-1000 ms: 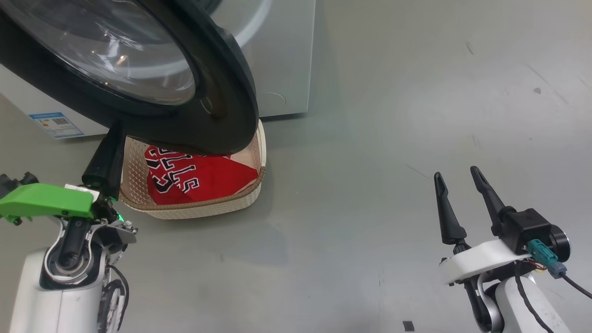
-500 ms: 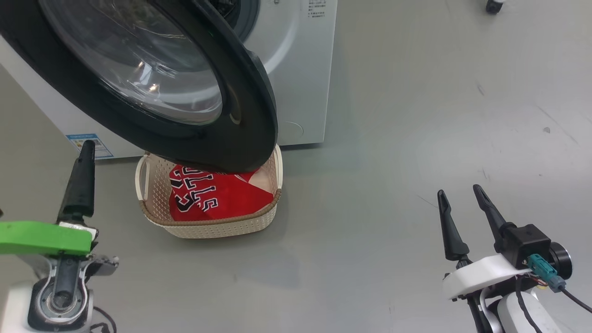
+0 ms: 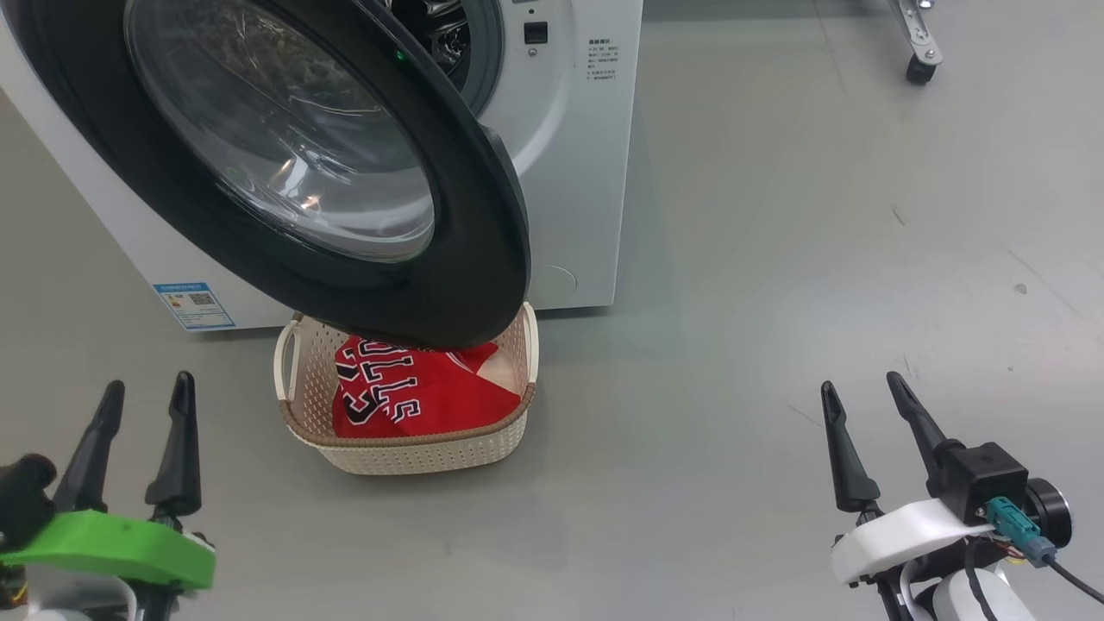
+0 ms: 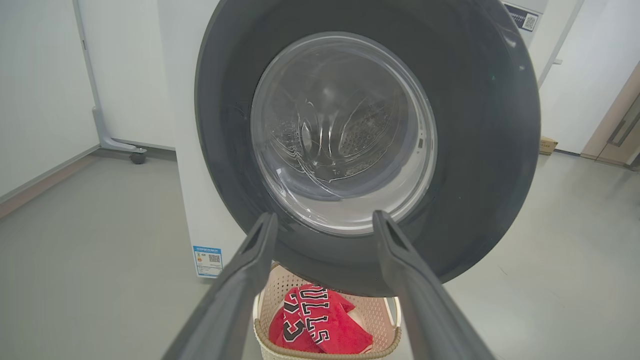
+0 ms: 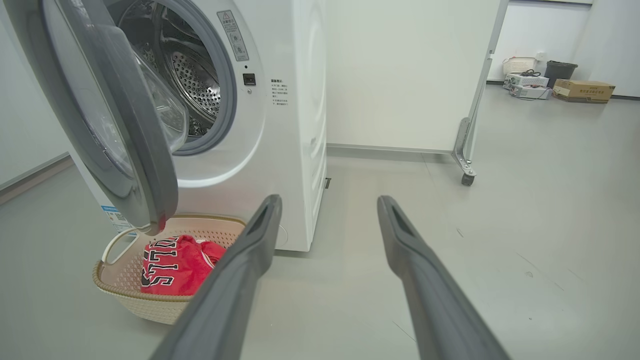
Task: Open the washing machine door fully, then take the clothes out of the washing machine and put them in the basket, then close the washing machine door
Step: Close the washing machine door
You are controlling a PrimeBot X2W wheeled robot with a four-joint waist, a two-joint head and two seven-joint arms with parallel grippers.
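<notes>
The white washing machine (image 3: 569, 155) (image 5: 295, 125) stands at the top left with its black-rimmed door (image 3: 310, 164) (image 4: 365, 145) (image 5: 105, 115) swung partway out over the basket (image 3: 405, 448) (image 4: 330, 350) (image 5: 150, 300). Red clothes (image 3: 423, 397) (image 4: 320, 325) (image 5: 175, 265) with black-white lettering lie inside the basket. My left gripper (image 3: 145, 388) (image 4: 325, 220) is open and empty, low at the left, facing the door's outer side. My right gripper (image 3: 862, 386) (image 5: 327, 202) is open and empty at the lower right, well away from the machine. The steel drum (image 5: 190, 85) shows behind the door.
A wheeled stand leg (image 3: 918, 43) (image 5: 465, 150) is on the floor right of the machine. Boxes and a bin (image 5: 555, 82) sit far back right. Grey floor (image 3: 776, 302) stretches between the basket and my right gripper.
The head camera has tilted up, showing more of the machine. My left gripper has drawn back from beside the basket and opened wide; the clothes stay in the basket.
</notes>
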